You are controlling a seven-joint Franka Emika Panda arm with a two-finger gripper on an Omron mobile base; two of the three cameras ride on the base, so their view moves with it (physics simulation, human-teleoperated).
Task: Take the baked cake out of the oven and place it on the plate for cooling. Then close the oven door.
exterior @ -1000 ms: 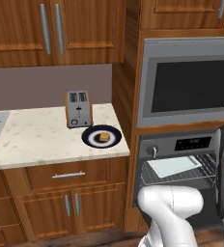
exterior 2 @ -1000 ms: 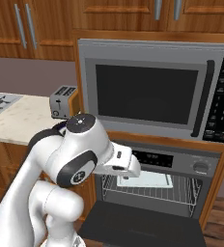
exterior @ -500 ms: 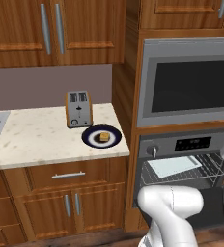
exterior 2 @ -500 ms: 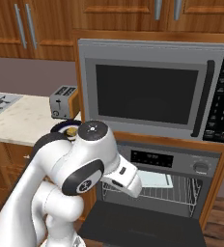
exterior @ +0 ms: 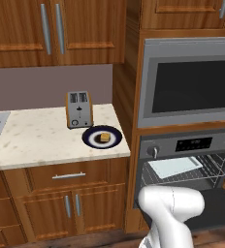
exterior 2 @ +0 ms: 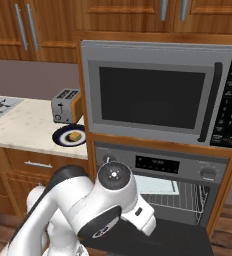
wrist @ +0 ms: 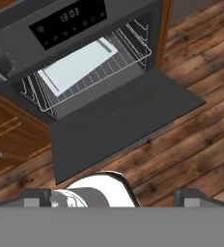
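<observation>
Simulated kitchen, wood cabinets. Landmark: the oven (exterior: 187,167), built into a tall wood column under a microwave (exterior 2: 153,97).

The baked cake (exterior: 104,137) is already out: small tan square sitting on the plate (exterior: 91,141), on the counter (exterior: 37,140) just left of the oven, w/ a toaster (exterior: 79,109) right behind it. So the cooling step looks done.

The oven door (wrist: 133,116) is dropped fully open, lying flat in front of the oven cavity above the wood floor (wrist: 196,144). Inside, a pale baking tray (wrist: 77,65) rests on the wire rack (wrist: 128,46), nothing on it.

The gripper (wrist: 109,197) hangs in front of and above the open door, camera looking down onto it; finger tips sit far apart at the frame's bottom corners, jaws spread wide, nothing between them. Likely posed this way to reach the door's front edge or handle & swing it up. Handle itself not visible from here. Remaining job, by my read: close the door.
</observation>
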